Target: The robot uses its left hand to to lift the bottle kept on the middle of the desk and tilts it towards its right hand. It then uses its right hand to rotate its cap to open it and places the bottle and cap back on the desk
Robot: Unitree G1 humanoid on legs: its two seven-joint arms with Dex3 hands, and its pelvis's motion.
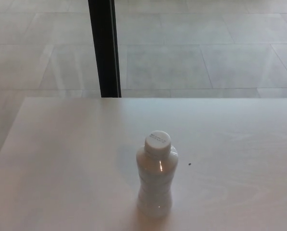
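I see the bottle [155, 180] upright on the counter [61, 159], cap [157, 141] on, ready for lifting; neither robot hand shows, but both are open.

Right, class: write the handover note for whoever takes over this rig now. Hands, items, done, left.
Hands: neither the left nor the right is in view.
Items: the white plastic bottle stands upright near the middle of the pale wooden desk, its white screw cap on.
Done: nothing visible.
Left: lift and tilt with the left hand, unscrew with the right, set both down.
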